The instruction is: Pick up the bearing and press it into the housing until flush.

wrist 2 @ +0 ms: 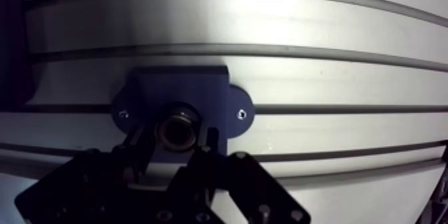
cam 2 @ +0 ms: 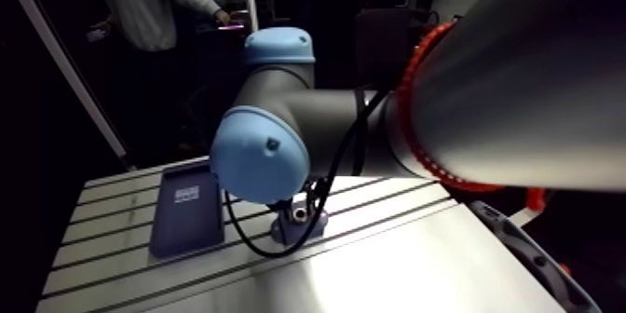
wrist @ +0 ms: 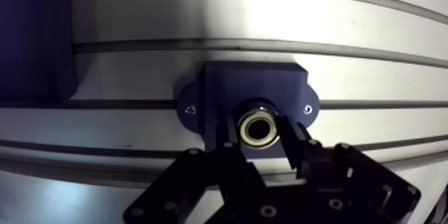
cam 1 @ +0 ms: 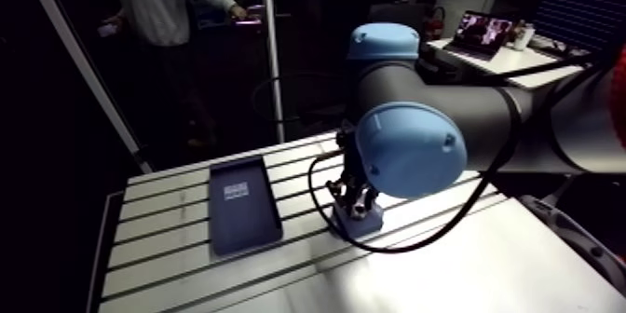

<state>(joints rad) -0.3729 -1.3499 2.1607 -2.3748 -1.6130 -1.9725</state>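
You've got gripper (wrist: 259,133) clamped on bearing (wrist: 258,127), ctr'd over housing (wrist: 250,80) bore so press goes straight; flush unconfirmed.

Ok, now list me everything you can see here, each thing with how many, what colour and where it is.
table: one, silver aluminium with slots, under everything
tray: one, dark blue, flat on the table, beside the housing and apart from it
housing: one, blue, on the table under the gripper
screws: two, silvery, one in each side lug of the housing
bearing: one, metallic ring, at the housing's bore; how deep it sits cannot be told
person: one, standing in the dim beyond the table's far side
arm: one, dark grey with light-blue joint caps, reaching over the table
gripper: one, black, two fingers, closed on either side of the bearing
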